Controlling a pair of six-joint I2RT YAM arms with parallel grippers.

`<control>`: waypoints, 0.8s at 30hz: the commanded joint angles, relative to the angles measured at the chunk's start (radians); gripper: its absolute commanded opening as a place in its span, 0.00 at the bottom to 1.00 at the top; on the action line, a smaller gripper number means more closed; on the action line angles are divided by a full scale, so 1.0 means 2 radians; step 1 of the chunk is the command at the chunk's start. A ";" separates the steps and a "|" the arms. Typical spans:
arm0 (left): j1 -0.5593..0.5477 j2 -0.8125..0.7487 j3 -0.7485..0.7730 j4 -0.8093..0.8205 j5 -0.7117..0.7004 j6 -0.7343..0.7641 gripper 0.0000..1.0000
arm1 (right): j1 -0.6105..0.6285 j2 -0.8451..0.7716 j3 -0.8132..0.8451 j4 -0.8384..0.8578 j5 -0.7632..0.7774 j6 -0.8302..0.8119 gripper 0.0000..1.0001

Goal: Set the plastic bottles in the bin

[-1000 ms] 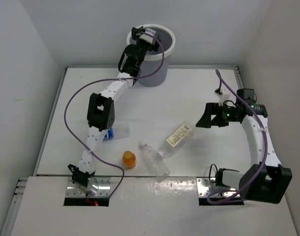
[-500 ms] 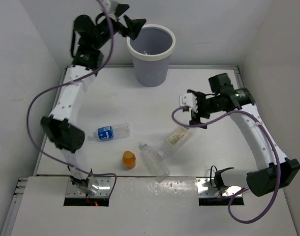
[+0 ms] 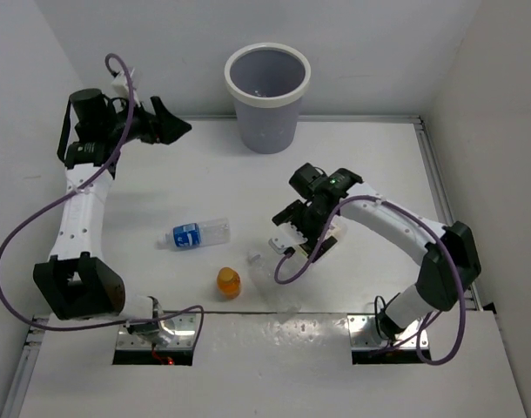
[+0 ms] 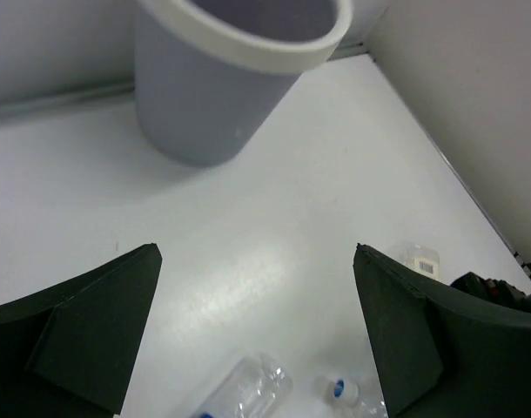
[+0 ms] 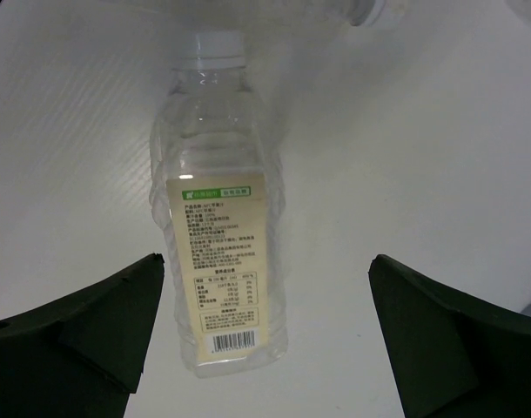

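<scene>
Beneath spread right jaws, cream-labelled bottle (image 5: 218, 261) lying flat, hidden overhead, left jaws spread wide

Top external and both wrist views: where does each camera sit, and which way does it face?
Top external: above and behind the bases, looking down on the white table; both arms show.
Left wrist: on the left arm, facing the round grey-lavender plastic bin; the open left gripper frames it.
Right wrist: looking down on the clear cream-labelled plastic bottle; the open right gripper flanks it.
Shared: the bin, top and left wrist.
</scene>
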 commanded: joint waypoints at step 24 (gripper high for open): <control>0.094 -0.111 -0.100 0.011 0.072 -0.018 0.99 | 0.047 0.125 -0.064 0.121 0.082 0.033 0.87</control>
